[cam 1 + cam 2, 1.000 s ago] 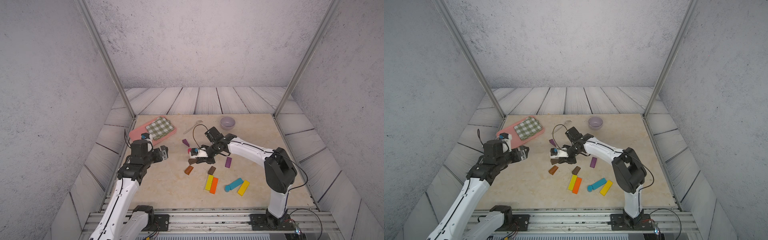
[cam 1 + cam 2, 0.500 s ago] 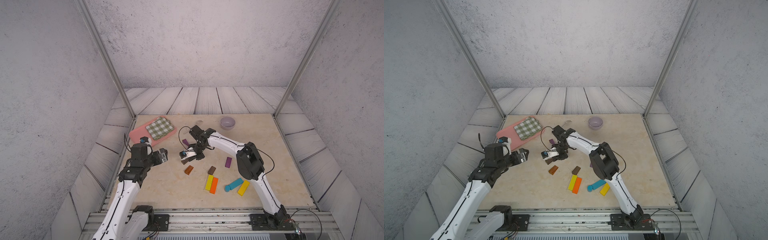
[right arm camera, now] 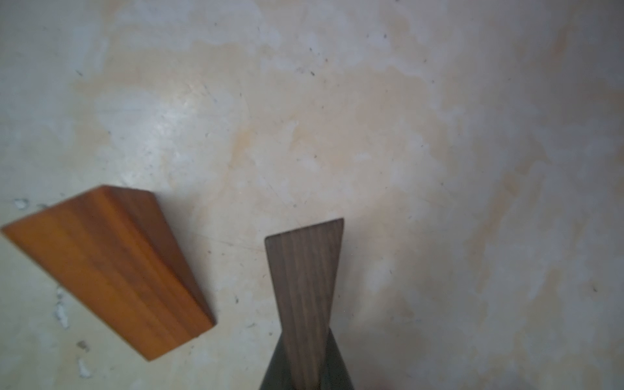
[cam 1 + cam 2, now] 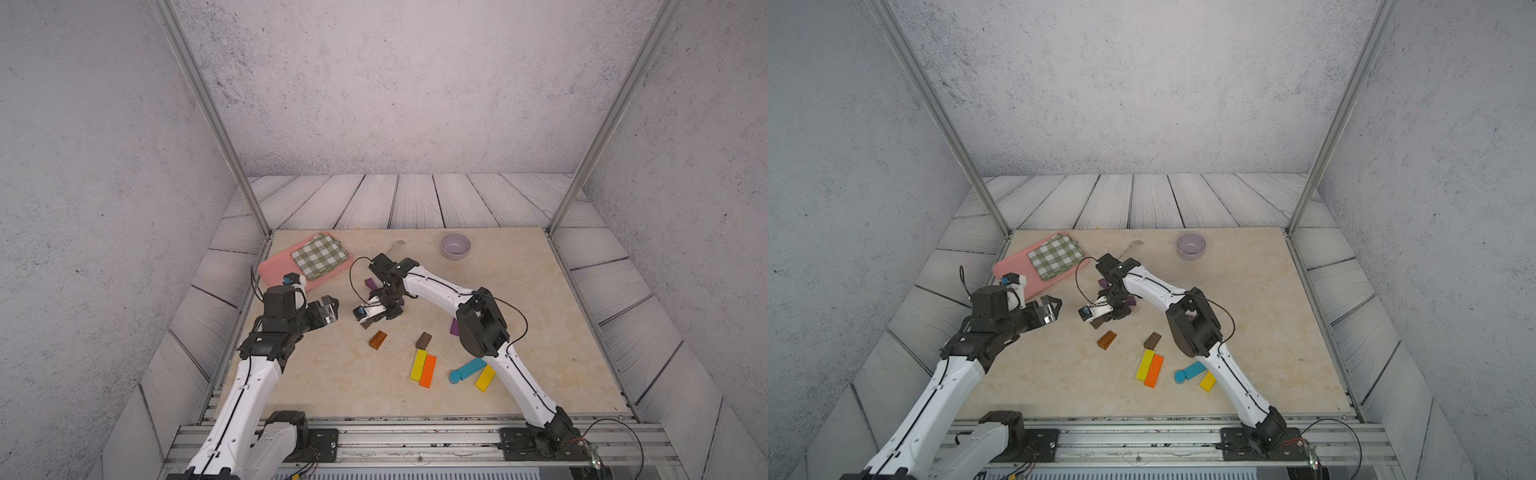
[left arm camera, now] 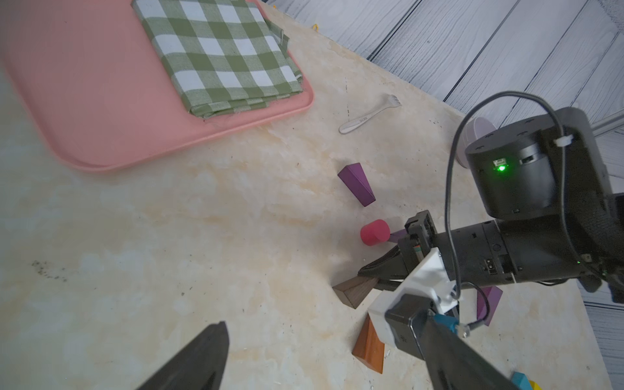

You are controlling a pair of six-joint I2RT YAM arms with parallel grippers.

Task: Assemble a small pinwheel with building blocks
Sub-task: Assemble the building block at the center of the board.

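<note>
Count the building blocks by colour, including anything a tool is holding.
purple wedges: 3
brown wedges: 3, one in the right tool
yellow bars: 2
blue bar and blue cylinder: 2
orange bar: 1
pink cylinder: 1
total: 12

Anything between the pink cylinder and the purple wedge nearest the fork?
Nothing. The left wrist view shows only bare table between the purple wedge and the pink cylinder. They lie apart, not touching.
</note>
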